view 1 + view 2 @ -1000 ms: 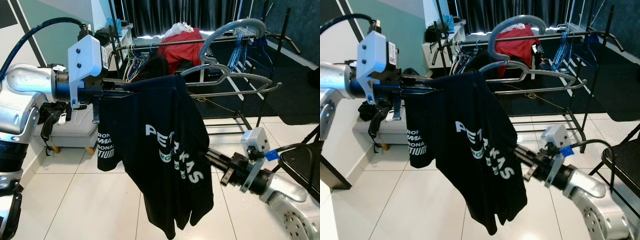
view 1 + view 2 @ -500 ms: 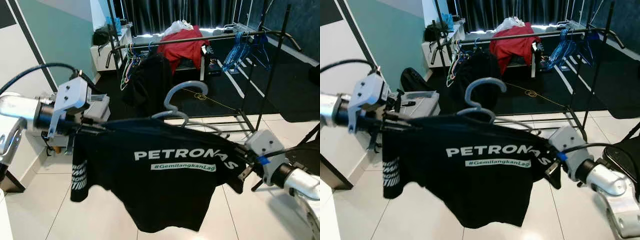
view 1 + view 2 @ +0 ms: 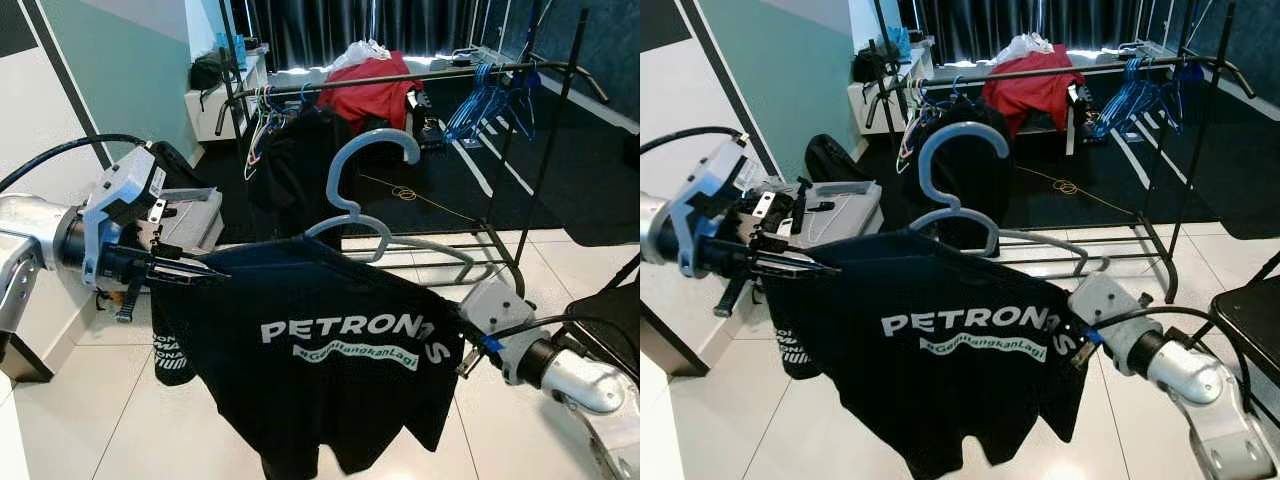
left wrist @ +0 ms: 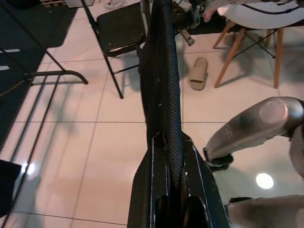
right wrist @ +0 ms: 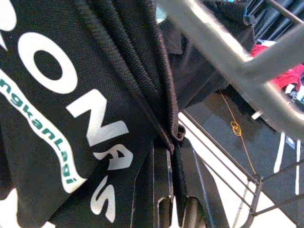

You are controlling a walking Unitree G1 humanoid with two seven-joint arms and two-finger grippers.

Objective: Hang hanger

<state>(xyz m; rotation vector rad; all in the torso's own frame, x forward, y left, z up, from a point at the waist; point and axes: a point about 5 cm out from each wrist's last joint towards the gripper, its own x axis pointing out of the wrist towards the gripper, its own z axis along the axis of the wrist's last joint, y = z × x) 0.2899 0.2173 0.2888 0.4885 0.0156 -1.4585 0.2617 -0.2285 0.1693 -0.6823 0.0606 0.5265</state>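
Note:
A black T-shirt [image 3: 330, 350] with white PETRONAS lettering hangs on a grey-blue plastic hanger [image 3: 365, 190], stretched between my two grippers above the tiled floor. My left gripper [image 3: 190, 275] is shut on the shirt's left shoulder edge; the left wrist view shows black ribbed fabric [image 4: 164, 95] clamped between its fingers. My right gripper [image 3: 458, 335] is shut on the shirt's right shoulder, with the seam [image 5: 166, 133] pinched between its fingers. The hanger's hook stands upright above the collar. A black clothes rail [image 3: 400, 78] runs across behind it.
The rail carries a dark garment [image 3: 295, 160] and blue hangers [image 3: 490, 90], and a red garment lies behind it. A grey case [image 3: 195, 215] sits at the left on the floor. A black chair [image 3: 615, 320] stands at the right. White tiles lie below.
The shirt has dropped a little. My left gripper has come closer and my right one has dropped slightly. The shirt sags more at the right.

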